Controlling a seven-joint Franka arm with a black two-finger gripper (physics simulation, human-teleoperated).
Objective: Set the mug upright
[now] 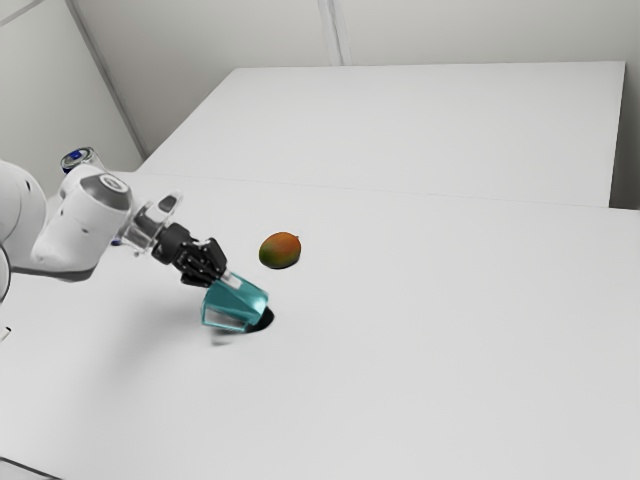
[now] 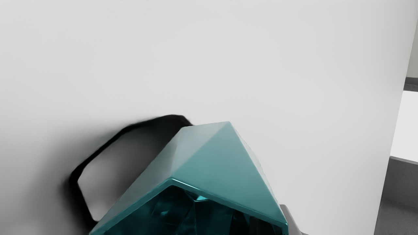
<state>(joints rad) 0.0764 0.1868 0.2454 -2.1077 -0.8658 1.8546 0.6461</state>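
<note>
In the exterior view my gripper point(image 1: 228, 278) reaches down to the upper side of the teal mug point(image 1: 238, 302), which is tilted over the table. A dark shape lies under and beside the mug on the side toward the exterior view's right. In the wrist view the faceted mug point(image 2: 225, 169) has its dark opening turned toward my hand, and a grey bit of the gripper point(image 2: 290, 220) shows beside its outer wall. A black loop stands out beside the mug; whether it is handle or shadow I cannot tell. How the gripper holds or touches the mug is hidden.
A red-green mango point(image 1: 280, 250) sits on the white table point(image 1: 430, 340), a short way behind the mug. A can point(image 1: 80, 158) stands beyond the arm at the exterior view's left. Another white surface point(image 1: 430, 120) extends behind the table.
</note>
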